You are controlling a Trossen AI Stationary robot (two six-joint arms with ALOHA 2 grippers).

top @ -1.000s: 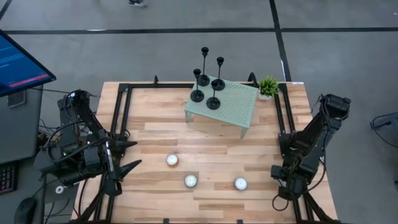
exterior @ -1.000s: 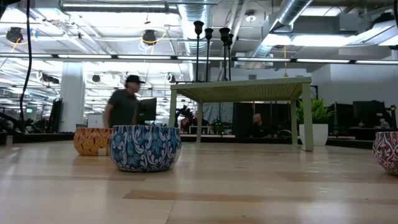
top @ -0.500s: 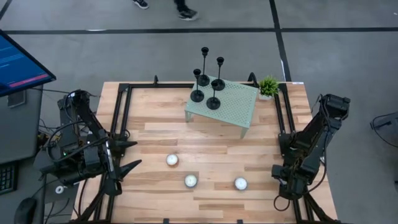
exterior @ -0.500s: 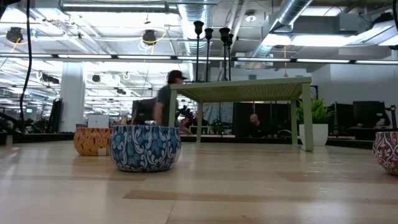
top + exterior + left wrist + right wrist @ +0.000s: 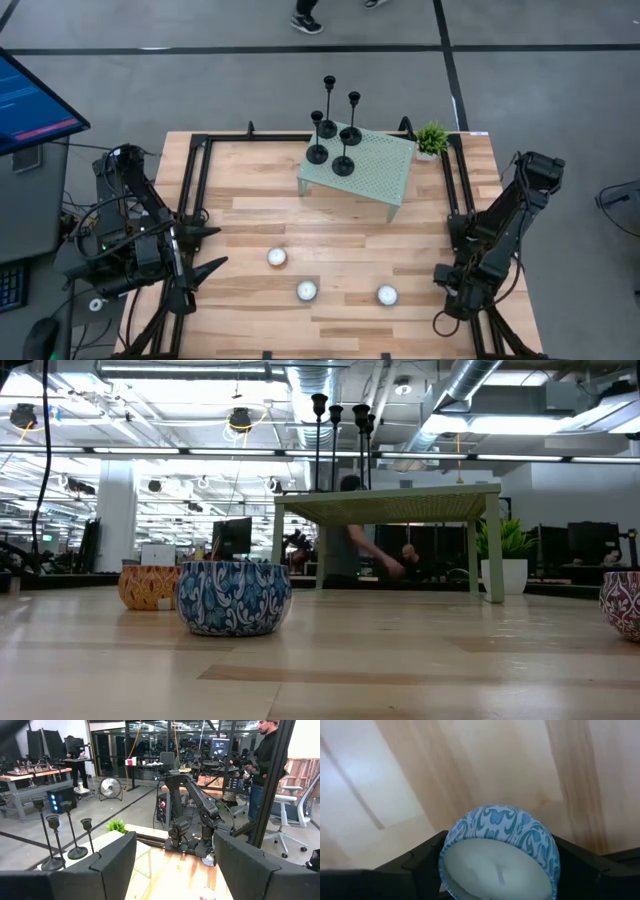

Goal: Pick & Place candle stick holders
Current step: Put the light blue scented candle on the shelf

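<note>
Four black candle stick holders (image 5: pixel 335 145) stand by their round bases on the left end of a small green table (image 5: pixel 378 172). Their tops show in the low view (image 5: pixel 340 412), and some show in the left wrist view (image 5: pixel 62 837). My left gripper (image 5: pixel 212 250) is open and empty at the table's left edge, pointing right (image 5: pixel 175 855). My right gripper (image 5: pixel 440 290) is closed around a blue-patterned candle tin at the near right. The tin (image 5: pixel 500 855) shows between its fingers in the right wrist view. In the high view three other tins lie apart from the gripper, to its left.
Three white tealights in patterned tins sit on the near half of the wooden table (image 5: pixel 277 257) (image 5: pixel 306 291) (image 5: pixel 233 597). A small green plant (image 5: pixel 432 138) stands at the far right behind the green table. A person walks past on the floor beyond the far edge (image 5: pixel 350 545).
My right gripper has edged slightly toward the table's near left, with the blue tin between its fingers. A person has walked along the floor beyond the far edge, from left to right. The candle stick holders have kept still.
</note>
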